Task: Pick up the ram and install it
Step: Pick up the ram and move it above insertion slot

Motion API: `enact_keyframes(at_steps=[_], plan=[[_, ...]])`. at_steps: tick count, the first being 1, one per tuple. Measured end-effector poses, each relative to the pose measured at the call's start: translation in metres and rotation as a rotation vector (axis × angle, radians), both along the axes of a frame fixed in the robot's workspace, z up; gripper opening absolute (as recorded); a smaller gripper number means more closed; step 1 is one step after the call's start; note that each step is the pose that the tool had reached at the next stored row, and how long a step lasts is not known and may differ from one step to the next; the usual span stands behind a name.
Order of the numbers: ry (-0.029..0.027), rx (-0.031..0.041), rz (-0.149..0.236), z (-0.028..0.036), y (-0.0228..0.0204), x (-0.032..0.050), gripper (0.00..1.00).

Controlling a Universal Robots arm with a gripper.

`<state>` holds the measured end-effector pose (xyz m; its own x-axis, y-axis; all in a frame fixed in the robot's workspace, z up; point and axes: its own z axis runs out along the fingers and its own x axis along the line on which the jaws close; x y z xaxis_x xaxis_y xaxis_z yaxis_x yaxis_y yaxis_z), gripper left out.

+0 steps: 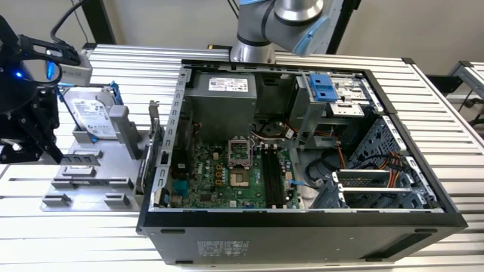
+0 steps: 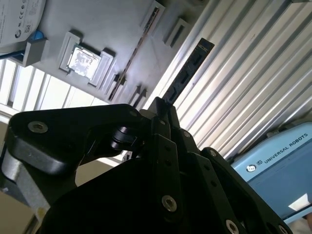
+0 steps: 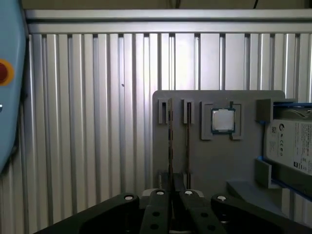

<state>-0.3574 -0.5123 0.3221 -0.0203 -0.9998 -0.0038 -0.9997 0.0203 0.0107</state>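
Gripper [image 2: 163,111] clamped tight on the ram [image 2: 189,68], stick poking straight out past the fingertips, over the ribbed table [image 2: 243,78] just beside the gray parts tray [image 2: 117,24], open PC case [image 1: 302,238] well off toward the exterior view's right

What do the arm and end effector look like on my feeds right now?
The arm is silver-grey with rounded joints and a light blue cap. The end effector is matte black, built of flat linked bars fastened with silver screws. In the exterior view a black cable loops to the wrist, where a small blue light glows.
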Motion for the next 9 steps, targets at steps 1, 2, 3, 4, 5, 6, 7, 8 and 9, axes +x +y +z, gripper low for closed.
enact_keyframes(at_steps=[1, 2, 3, 4, 5, 6, 7, 8, 9], plan=[[0.0, 0.0, 0.0, 0.0007, 0.0, 0.0, 0.0], [0.0, 0.0, 0.0, 0.0013, 0.0, 0.0, 0.0], [0.0001, 0.0, 0.0, 0.002, 0.0, 0.0, 0.0], [0.0001, -0.0001, 0.0, 0.0027, 0.0, 0.0, 0.0], [0.0, 0.0, 0.0, 0.0033, 0.0, 0.0, 0.0], [0.0001, 0.0, 0.0, 0.004, 0.0, 0.0, 0.0], [0.0001, 0.0, 0.0, 0.0047, 0.0, 0.0, 0.0], [0.0001, -0.0001, 0.0, 0.0055, 0.0, 0.0, 0.0], [0.0, 0.0, 0.0, 0.0062, 0.0, 0.0, 0.0]])
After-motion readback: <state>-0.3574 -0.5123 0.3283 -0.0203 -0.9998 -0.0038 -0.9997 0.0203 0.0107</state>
